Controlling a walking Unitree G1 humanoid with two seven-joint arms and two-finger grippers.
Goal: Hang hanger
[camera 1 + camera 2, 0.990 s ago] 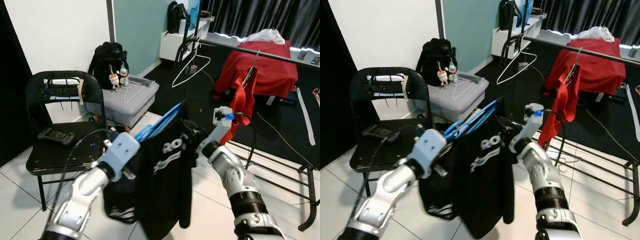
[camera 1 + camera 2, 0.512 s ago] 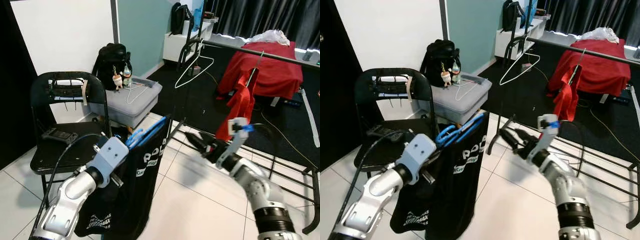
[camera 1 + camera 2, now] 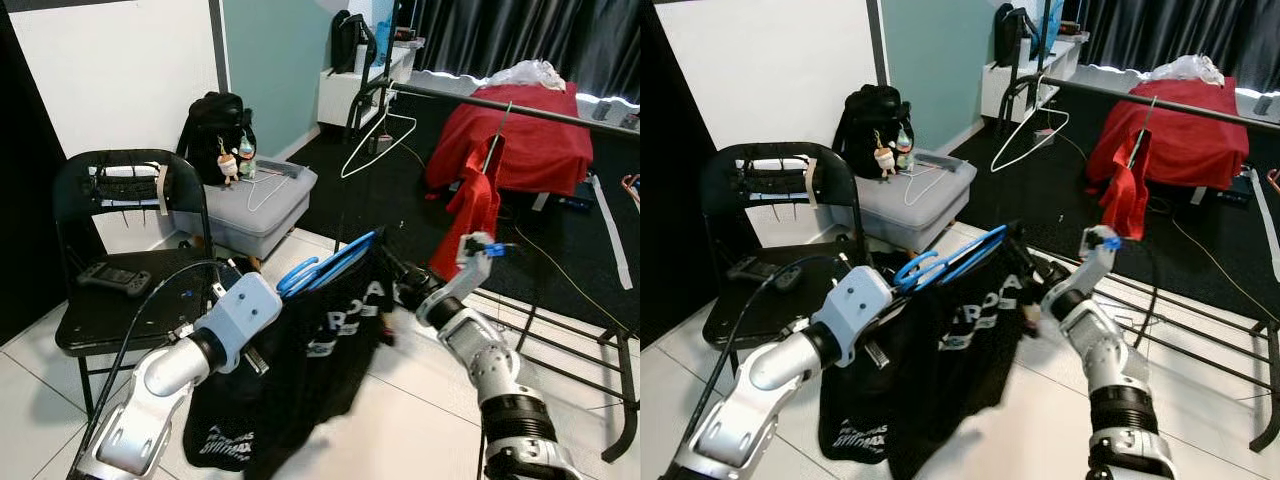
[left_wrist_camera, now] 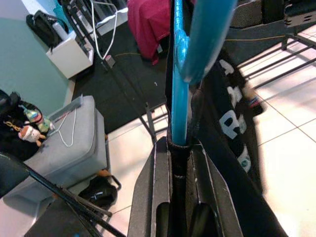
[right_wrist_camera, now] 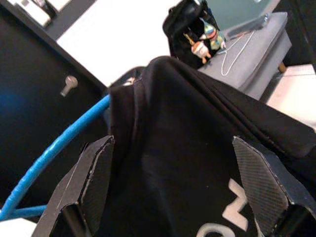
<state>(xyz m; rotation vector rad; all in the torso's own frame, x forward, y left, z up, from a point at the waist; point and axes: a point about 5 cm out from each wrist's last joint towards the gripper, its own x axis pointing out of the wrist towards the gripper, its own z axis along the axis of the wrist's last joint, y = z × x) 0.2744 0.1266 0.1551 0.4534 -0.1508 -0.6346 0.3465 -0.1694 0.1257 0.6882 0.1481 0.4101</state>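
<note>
Left gripper point(image 4: 180, 148): I see it clenched on the blue hanger point(image 3: 325, 268) at one end, fingers pinching hanger and cloth together.
Right gripper point(image 5: 173, 187): I have its fingers spread wide on either side of the black shirt point(image 3: 320, 370) at the hanger's far end; not grasping it.
Hanger: held up in front of me over the tiled floor, the shirt draped from it.
Rail point(image 3: 520, 108): well beyond, carrying a red garment point(image 3: 478, 205) and a white hanger point(image 3: 380, 135).
Chair point(image 3: 110, 250): to my left.

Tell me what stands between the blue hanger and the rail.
Nothing visible. The hanger, carrying a black shirt in the left gripper, has open floor before the rail; a white hanger and red cloth hang there already.
</note>
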